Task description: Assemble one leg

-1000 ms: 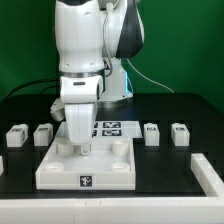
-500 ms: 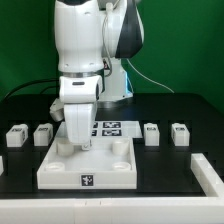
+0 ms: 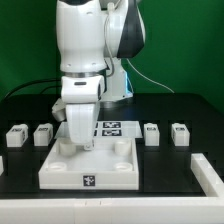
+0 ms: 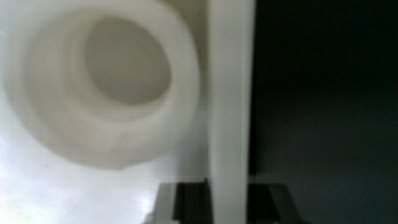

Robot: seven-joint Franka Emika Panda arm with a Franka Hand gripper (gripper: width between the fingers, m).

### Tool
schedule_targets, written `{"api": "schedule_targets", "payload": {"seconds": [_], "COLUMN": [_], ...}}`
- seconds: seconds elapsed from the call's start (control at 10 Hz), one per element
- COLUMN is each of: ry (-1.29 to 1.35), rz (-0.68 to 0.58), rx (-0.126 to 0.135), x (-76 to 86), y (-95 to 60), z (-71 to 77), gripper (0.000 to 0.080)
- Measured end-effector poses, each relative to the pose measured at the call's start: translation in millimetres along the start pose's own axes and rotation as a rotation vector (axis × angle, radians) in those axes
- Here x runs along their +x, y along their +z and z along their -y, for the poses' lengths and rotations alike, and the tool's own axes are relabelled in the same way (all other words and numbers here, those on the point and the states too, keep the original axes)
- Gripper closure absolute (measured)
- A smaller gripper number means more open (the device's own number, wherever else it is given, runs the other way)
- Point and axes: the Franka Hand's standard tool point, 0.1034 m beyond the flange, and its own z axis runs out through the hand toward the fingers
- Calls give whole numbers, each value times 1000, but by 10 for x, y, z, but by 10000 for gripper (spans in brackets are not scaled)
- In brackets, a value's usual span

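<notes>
step: tray [image 3: 110, 172] positioning, legs [image 3: 152, 133] untouched on table [image 3: 196, 118] | pincer [image 4: 228, 200] narrow, pinching tray rim | next: slide tray right into frame's corner

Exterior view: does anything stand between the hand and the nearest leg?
Nothing visible. The hand is low over the tray's far corner; the nearest leg stands on the table just beside that corner.

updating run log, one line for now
gripper: at corner hole of white square part | grip: unclear | legs: four loose on table
</notes>
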Motion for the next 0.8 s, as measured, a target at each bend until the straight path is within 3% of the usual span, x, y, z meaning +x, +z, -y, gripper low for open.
{"api": "schedule_targets", "payload": {"seconds": [0.5, 0.8], "ry": [-51, -61], "rz": [-22, -31], "rx": [-6, -8], "x": [690, 919], "y": [8, 5], "z": [-197, -421], "gripper": [742, 742]}}
